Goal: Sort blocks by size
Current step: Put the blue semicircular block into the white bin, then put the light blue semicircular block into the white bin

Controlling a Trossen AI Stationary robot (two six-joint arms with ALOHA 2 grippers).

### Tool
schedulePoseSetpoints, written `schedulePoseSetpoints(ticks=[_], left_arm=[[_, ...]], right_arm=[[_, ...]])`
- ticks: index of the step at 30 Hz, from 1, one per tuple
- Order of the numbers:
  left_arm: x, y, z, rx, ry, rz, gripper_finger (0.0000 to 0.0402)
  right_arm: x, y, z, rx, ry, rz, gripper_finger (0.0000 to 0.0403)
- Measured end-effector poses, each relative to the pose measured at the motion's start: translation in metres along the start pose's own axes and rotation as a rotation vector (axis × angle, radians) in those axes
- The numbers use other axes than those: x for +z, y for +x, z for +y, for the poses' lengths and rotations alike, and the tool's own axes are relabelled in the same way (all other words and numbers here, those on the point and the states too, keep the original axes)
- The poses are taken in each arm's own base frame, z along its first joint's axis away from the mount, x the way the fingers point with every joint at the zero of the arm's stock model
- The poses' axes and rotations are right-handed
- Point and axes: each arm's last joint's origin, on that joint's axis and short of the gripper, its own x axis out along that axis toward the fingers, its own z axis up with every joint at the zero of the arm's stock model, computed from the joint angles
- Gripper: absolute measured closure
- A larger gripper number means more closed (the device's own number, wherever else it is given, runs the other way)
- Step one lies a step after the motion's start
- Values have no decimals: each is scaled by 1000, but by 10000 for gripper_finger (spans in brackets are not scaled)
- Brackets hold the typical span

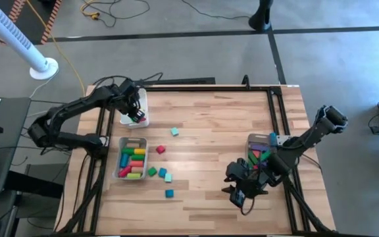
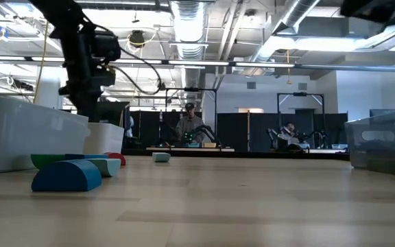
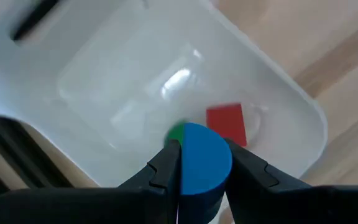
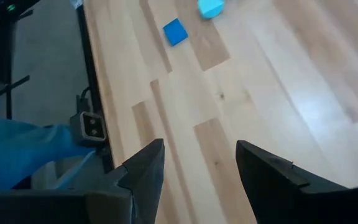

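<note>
The left pincer (image 3: 199,171) grasps a blue half-cylinder (image 3: 205,160) above a white bin (image 3: 278,93) holding a red block (image 3: 227,122); the right pincer (image 4: 199,163) hangs released over the counter (image 4: 278,93).

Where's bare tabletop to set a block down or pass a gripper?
Free: the broad wood strip between the loose blocks and the right bin, and the table's near edge. Crowded: beside the full left bin, where the loose blocks lie, and around the right gripper.
</note>
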Motion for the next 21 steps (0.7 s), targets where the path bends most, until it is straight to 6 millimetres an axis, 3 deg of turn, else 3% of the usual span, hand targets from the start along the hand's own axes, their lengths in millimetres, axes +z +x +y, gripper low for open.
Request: schedulePoseSetpoints(ticks=[7, 13, 16, 21], left_arm=[[-10, 15, 1, -4, -55, 32, 276], [-8, 15, 1, -14, -83, 3, 247], [-6, 15, 0, -41, -105, -15, 235], [-4, 13, -4, -129, -124, -39, 225]], right_arm=[[29, 10, -23, -73, 17, -49, 177], [55, 17, -46, -132, 56, -98, 177], [69, 29, -53, -134, 42, -146, 177], [90, 71, -54, -16, 28, -214, 177]])
